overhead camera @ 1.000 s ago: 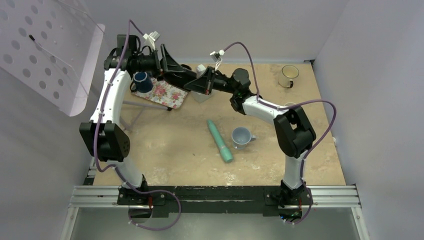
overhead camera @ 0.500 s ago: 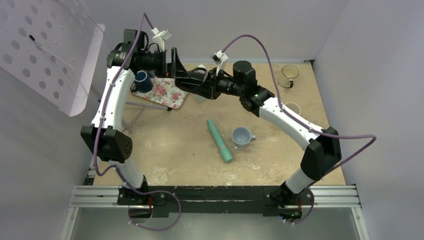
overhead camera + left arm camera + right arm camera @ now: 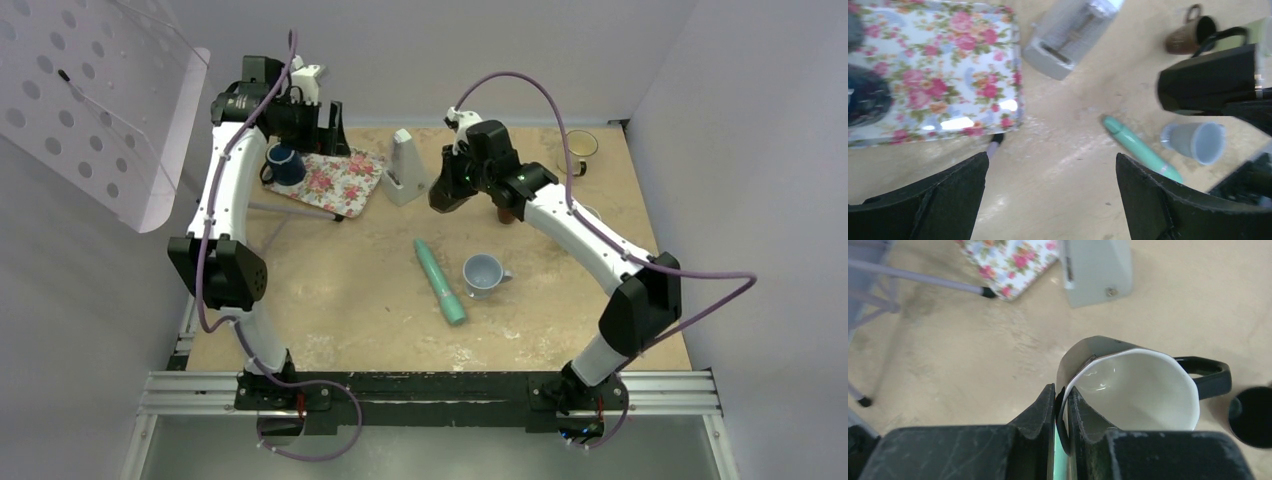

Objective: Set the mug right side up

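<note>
Mug point(image 3: 1128, 385), black-walled, glossy white inside, faceted rim: facing mouth-first toward the right wrist camera, handle sticking out rightward, near rim wall being pinched inside right gripper point(image 3: 1062, 395).

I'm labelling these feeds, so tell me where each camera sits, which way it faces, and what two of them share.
Top external: above and behind the robot, looking down on the table; left arm, right arm show.
Left wrist: over the floral tray, facing down; open left gripper frames the view.
Right wrist: facing down; right gripper pinches the black mug.
Shared: both wrist views show the grey stand.
</note>
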Controlling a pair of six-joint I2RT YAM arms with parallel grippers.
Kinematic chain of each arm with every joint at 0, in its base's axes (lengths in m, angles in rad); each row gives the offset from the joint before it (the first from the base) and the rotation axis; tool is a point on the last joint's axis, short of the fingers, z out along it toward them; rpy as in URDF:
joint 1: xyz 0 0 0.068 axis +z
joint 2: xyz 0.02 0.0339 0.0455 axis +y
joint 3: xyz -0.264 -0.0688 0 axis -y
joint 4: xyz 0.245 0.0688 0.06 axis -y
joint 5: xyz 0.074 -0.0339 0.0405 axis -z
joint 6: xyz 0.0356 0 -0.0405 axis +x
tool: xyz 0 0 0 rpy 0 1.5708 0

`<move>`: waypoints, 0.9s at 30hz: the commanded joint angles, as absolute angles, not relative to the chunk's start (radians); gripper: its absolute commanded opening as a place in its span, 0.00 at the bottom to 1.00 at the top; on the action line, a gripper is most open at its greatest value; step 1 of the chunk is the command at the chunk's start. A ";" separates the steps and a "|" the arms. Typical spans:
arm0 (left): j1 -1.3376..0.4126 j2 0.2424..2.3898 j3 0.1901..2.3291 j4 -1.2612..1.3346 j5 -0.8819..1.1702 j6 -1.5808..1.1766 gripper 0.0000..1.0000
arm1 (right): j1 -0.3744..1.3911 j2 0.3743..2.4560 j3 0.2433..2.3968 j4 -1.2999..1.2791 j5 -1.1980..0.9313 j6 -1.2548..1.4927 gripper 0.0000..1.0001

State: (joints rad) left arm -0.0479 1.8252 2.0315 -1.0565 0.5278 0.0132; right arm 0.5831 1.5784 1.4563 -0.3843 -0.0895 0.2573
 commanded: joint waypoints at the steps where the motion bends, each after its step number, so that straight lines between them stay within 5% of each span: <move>1: -0.047 1.902 2.167 -1.122 0.200 0.185 1.00 | 0.580 1.662 1.621 -0.535 0.104 0.225 0.00; 8: -0.051 2.108 2.338 -1.155 -0.132 0.416 0.99 | 0.581 1.866 1.746 -0.644 0.057 0.205 0.00; 19: -0.032 2.299 2.360 -1.076 -0.221 0.455 1.00 | 0.581 2.055 1.855 -0.691 0.040 0.190 0.00; 23: -0.030 2.306 2.300 -0.970 -0.250 0.486 1.00 | 0.580 2.055 1.905 -0.712 0.054 0.183 0.35; 27: -0.028 2.320 2.283 -0.884 -0.239 0.541 1.00 | 0.583 2.020 1.926 -0.703 0.055 0.173 0.48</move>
State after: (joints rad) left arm -0.0364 2.3249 2.2902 -1.0245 -0.2165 0.4732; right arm 0.5804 2.0804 1.8626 -0.7132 0.0387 0.1936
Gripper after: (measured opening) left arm 0.999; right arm 0.446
